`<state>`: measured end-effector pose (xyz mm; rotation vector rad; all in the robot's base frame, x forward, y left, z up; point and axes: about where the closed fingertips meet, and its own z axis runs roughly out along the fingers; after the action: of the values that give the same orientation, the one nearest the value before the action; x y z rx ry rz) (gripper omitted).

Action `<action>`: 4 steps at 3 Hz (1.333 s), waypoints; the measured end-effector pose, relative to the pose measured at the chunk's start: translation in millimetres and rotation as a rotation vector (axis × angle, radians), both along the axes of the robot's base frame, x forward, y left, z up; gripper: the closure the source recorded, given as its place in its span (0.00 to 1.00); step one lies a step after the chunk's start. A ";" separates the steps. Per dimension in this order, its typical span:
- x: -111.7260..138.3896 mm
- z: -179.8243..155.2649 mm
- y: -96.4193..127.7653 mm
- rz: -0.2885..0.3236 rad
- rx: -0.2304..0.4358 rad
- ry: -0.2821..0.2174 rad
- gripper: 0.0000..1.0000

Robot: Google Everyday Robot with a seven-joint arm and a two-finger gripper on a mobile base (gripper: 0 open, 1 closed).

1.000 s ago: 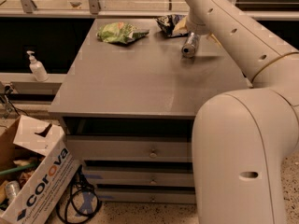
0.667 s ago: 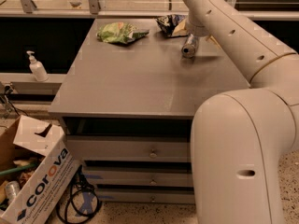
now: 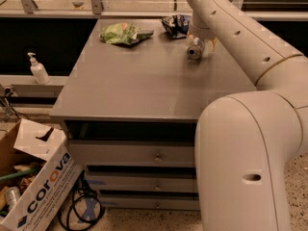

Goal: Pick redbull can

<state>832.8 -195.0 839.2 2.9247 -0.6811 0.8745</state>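
The redbull can (image 3: 194, 51) is a slim silvery can at the far right of the grey cabinet top (image 3: 144, 85). Its round shiny end faces me and its body is tilted away. My gripper (image 3: 203, 43) is right at the can, just above and behind it, at the end of the white arm (image 3: 240, 37) that reaches in from the right. The arm hides most of the gripper and the far part of the can. The can is not held yet; it rests on the surface.
A green snack bag (image 3: 124, 33) lies at the back left of the top. A dark blue foil bag (image 3: 175, 25) lies just behind the can. Drawers (image 3: 154, 154) are below. A soap bottle (image 3: 37, 69) and a cardboard box (image 3: 33, 186) are at the left.
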 end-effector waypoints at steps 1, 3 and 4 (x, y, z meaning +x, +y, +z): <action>-3.5 3.4 2.0 0.007 0.008 0.002 0.69; -34.0 37.0 12.3 0.021 0.116 0.030 1.00; -53.7 50.8 18.6 0.022 0.201 0.066 1.00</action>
<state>779.1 -176.4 890.0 3.1264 -0.7773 0.7480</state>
